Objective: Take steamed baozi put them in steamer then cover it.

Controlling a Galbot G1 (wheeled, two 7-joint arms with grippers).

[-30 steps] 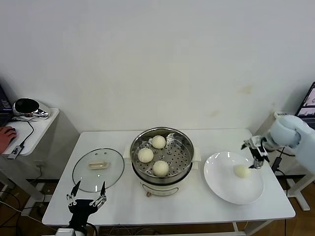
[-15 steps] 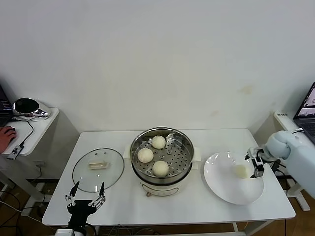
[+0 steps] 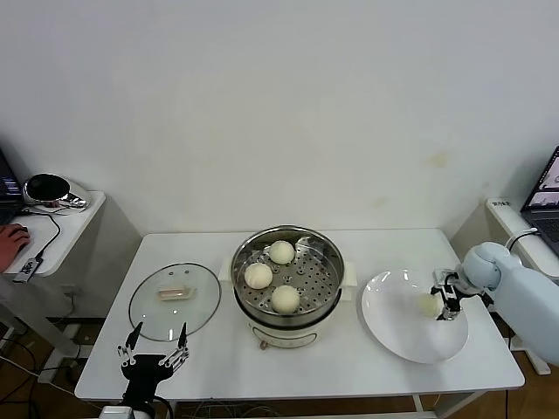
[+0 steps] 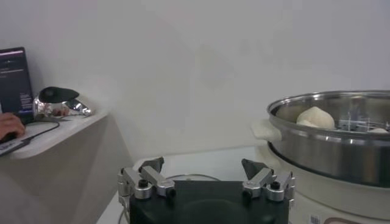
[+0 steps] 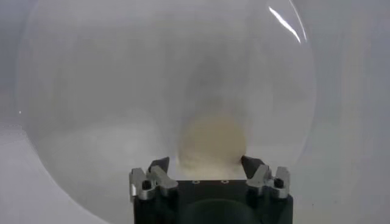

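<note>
Three baozi lie on the perforated tray of the steel steamer at the table's middle. A fourth baozi lies on the white plate at the right. My right gripper is open at this bun, which sits between its fingers in the right wrist view. The glass cover with its cream handle lies flat on the table to the left of the steamer. My left gripper is open and empty near the table's front left edge, in front of the cover.
A side table with a silver object and a cable stands at the far left. The steamer's rim and one bun show in the left wrist view. A laptop sits at the far right.
My right gripper has come down and moved in onto the plate, so the fourth bun now sits between its open fingers. The left arm has not moved.
</note>
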